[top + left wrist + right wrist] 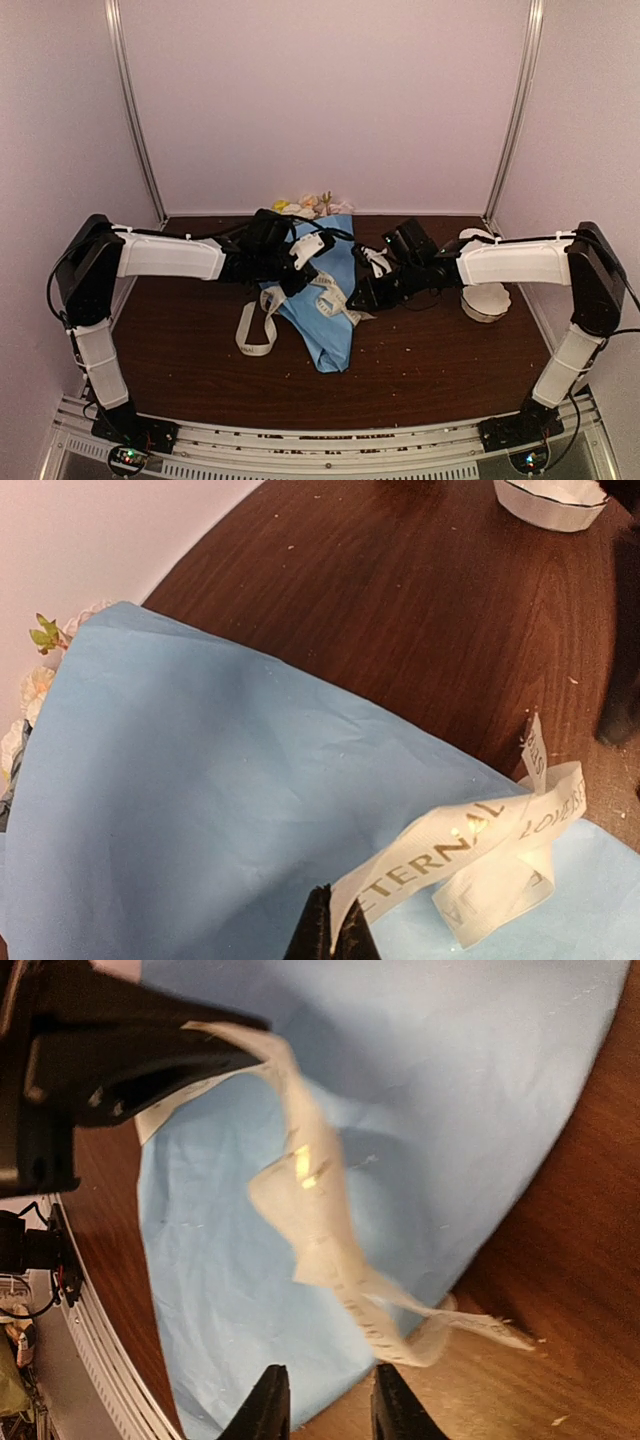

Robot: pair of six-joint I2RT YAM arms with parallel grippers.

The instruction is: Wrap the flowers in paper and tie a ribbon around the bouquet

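The bouquet (pixel 325 325) is lying mid-way across the bench (pixel 180 350), with the flowers (pixel 315 207) pointing toward 12 o'clock and the narrow tip toward 6. The left jaws are closing tight on the ribbon (pixel 450 855) above the paper (pixel 200 780), and a slack loop is trailing toward 9 o'clock. The right jaws are hanging parted, holding nothing.

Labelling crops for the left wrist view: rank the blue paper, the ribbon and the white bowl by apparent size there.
1. blue paper, filling most of the frame.
2. ribbon.
3. white bowl, smallest as seen, but farther off and cut by the frame edge.
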